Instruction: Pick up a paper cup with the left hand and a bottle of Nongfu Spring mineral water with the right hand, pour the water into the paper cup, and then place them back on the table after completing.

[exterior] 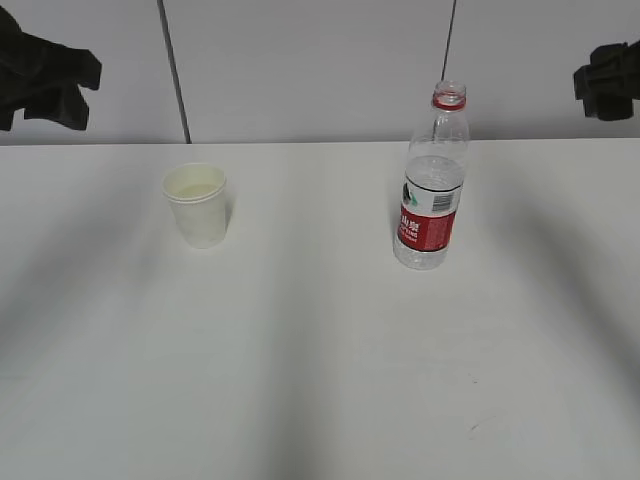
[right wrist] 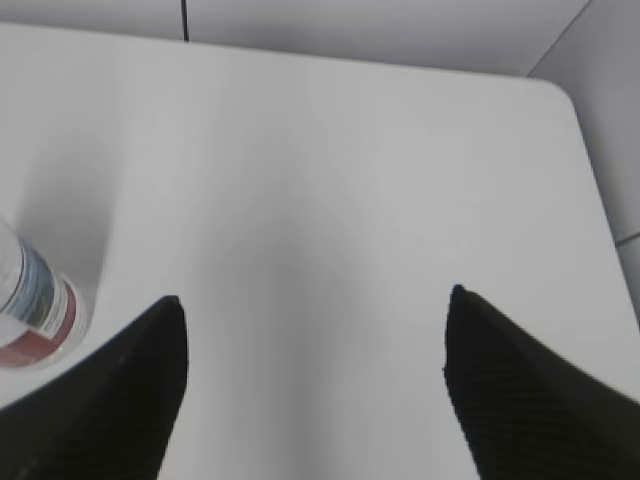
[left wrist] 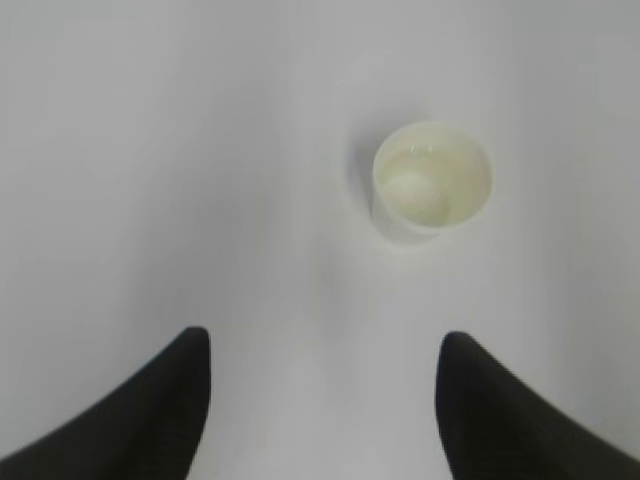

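Observation:
The white paper cup [exterior: 195, 205] stands upright on the white table [exterior: 320, 380], left of the middle. From above, the paper cup [left wrist: 432, 180] shows a pale, glossy inside. The clear bottle [exterior: 433, 180] with a red label and no cap stands upright to the right, with water in its lower body. My left gripper [left wrist: 325, 338] hangs open above bare table, short of the cup and holding nothing. My right gripper [right wrist: 315, 297] is open and empty too, with the bottle [right wrist: 30, 310] off to its left. In the exterior view the left gripper [exterior: 45, 80] and right gripper [exterior: 608, 82] sit high at the corners.
A pale wall with dark seams [exterior: 175, 70] rises behind the table. The table's rounded far corner [right wrist: 555, 90] shows in the right wrist view. A faint scratch [exterior: 470, 425] marks the front of the tabletop.

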You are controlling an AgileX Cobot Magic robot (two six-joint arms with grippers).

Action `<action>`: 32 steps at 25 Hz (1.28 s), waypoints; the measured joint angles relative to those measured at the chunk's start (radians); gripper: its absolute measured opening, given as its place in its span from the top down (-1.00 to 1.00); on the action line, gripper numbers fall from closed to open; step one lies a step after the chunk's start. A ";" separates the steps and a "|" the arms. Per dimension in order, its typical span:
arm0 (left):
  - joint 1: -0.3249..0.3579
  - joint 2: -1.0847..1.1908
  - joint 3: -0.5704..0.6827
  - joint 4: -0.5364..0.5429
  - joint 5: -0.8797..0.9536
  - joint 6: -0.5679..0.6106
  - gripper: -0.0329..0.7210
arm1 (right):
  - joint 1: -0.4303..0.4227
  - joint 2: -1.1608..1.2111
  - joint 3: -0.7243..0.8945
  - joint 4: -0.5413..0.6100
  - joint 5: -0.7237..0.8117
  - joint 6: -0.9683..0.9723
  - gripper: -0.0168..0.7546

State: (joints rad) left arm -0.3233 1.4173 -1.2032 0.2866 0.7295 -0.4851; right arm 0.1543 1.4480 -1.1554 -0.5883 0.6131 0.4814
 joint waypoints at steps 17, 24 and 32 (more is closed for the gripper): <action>0.000 0.035 -0.077 -0.173 0.500 0.174 -0.25 | 0.004 0.000 -0.186 0.446 0.612 -0.362 -0.58; 0.000 0.035 -0.077 -0.203 0.502 0.203 -0.25 | 0.005 0.000 -0.190 0.554 0.618 -0.431 -0.58; 0.000 0.004 -0.066 -0.218 0.502 0.212 -0.25 | 0.005 -0.016 -0.188 0.564 0.618 -0.445 -0.58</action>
State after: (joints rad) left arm -0.3233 1.4218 -1.2688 0.0685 1.2313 -0.2736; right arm 0.1597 1.4317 -1.3429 -0.0247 1.2315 0.0366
